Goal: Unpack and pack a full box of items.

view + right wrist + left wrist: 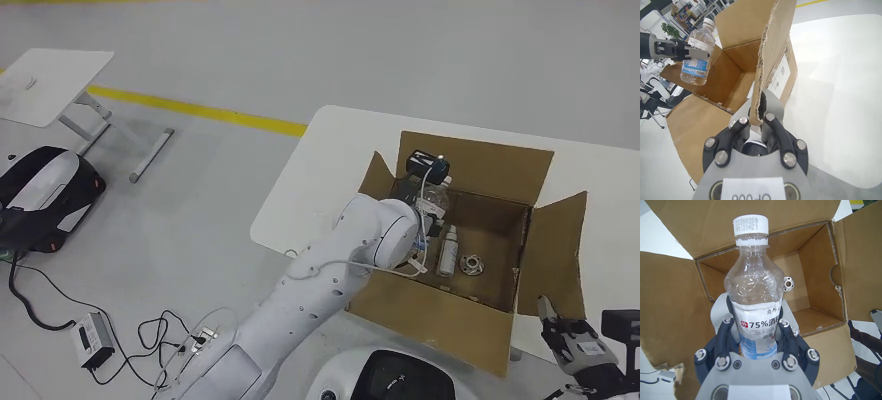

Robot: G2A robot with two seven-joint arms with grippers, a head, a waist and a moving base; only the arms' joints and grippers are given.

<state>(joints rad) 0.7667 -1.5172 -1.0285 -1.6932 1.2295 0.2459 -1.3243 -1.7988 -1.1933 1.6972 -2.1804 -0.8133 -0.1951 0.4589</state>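
An open cardboard box (pixel 470 310) stands on the white table (pixel 320 170). My left gripper (pixel 753 318) is shut on a clear bottle (pixel 753 281) with a white cap, held upright above the box's open top (pixel 819 266). The right wrist view shows that bottle (pixel 696 56) in the left gripper (pixel 696 54), clear of the box (pixel 730 75). On the box floor lie a metal flange (pixel 788 283) and a small white bottle (pixel 447 250). My right gripper (pixel 758 109) is shut on the torn edge of a side flap (pixel 772 47), at the box's near right corner (pixel 545 308).
A second white table (pixel 50 85) stands at the far left on the floor, with a black and white machine (pixel 45 195) and loose cables (pixel 130 340) below it. Bare table surface (pixel 838 75) stretches beside the box on the right gripper's side.
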